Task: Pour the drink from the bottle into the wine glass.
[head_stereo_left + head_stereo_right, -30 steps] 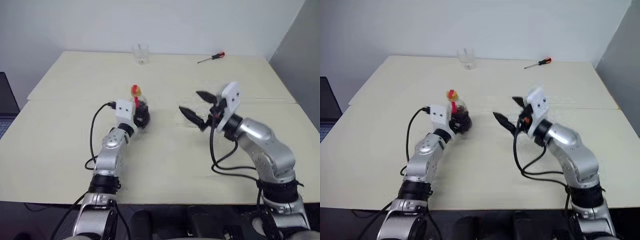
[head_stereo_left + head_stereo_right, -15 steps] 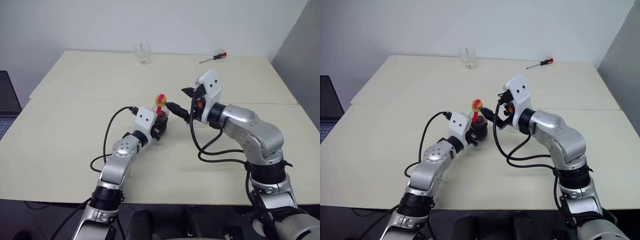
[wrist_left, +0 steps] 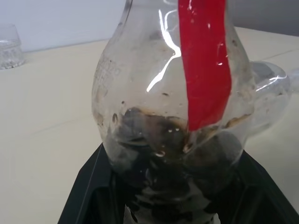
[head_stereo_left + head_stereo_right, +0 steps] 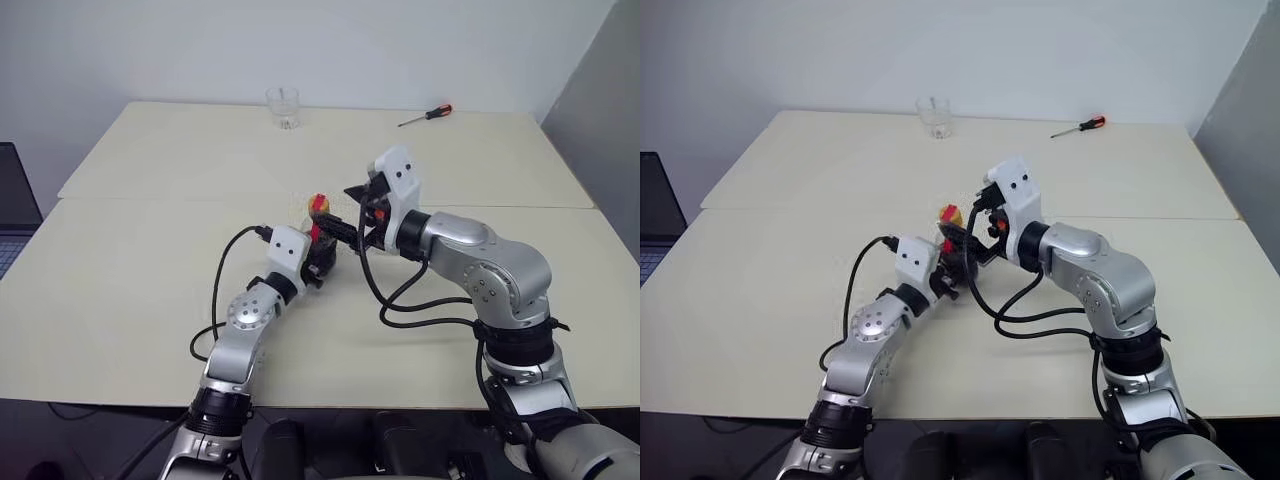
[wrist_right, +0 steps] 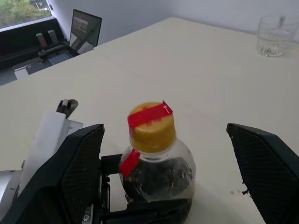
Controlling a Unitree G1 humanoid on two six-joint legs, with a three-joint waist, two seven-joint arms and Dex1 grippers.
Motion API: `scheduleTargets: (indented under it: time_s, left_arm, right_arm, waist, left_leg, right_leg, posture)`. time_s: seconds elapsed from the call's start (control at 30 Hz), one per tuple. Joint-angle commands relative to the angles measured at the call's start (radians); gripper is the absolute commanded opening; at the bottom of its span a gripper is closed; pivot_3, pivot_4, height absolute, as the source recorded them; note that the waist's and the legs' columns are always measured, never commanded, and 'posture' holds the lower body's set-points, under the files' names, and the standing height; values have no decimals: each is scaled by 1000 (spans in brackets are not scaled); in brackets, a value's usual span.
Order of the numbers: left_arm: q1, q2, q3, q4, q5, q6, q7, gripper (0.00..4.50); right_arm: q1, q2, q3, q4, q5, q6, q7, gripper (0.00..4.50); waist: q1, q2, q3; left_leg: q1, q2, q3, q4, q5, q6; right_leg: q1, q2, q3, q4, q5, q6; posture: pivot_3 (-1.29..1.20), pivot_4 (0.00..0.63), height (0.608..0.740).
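Desk (image 4: 120,250) lies broad and bare toward its edges; tumbler (image 4: 282,107) and screwdriver (image 4: 424,116) sit at the far edge. Mid-desk, left gripper (image 4: 318,258) is clamped on the upright bottle (image 5: 156,172); right gripper (image 5: 168,177) stands wide apart around its cap (image 5: 151,127)

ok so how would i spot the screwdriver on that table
Look to the far edge of the cream table, on the robot's right. The screwdriver lies flat there, well to the right of the clear tumbler. Its red handle and thin dark shaft set it apart.
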Motion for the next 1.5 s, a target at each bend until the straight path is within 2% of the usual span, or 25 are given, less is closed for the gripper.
scheduleTargets:
  time_s: [0.03, 1.0, 1.2, 1.5]
  left_arm:
    - [-9, -10, 8, -38, -11, -42, -4, 1957]
    - [-10, -31, -1, -11, -4, -66, -14, 1903]
    - [-11, -32, -3, -5, 3, -72, -12, 1898]
    - [-8, -35, -2, -5, 8, -70, -5, 1894]
  right_arm:
    - [-27, 0, -9, -27, 3, 5, -6, 4500]
    - [-48, 11, 3, 26, -19, -9, -8, 4500]
    - [-65, 26, 11, 45, -21, -24, -8, 2528]
    - [-79, 32, 16, 49, -19, -34, -5, 2521]
  waist:
    - [0, 0, 0]
    - [-1, 0, 0]
    - [-1, 0, 0]
    - [-1, 0, 0]
  left_leg:
    - [0, 0, 0, 0, 0, 0]
    - [0, 0, 0, 0, 0, 0]
    - [0, 0, 0, 0, 0, 0]
    - [0, 0, 0, 0, 0, 0]
  right_leg:
    - [0, 0, 0, 0, 0, 0]
    - [0, 1, 0, 0, -2, 4]
    - [0, 1, 0, 0, -3, 4]
    - [0, 0, 0, 0, -3, 4]
  posture:
    - [0, 150, 740]
    - [0, 150, 740]
    - [0, 150, 740]
    - [0, 150, 740]
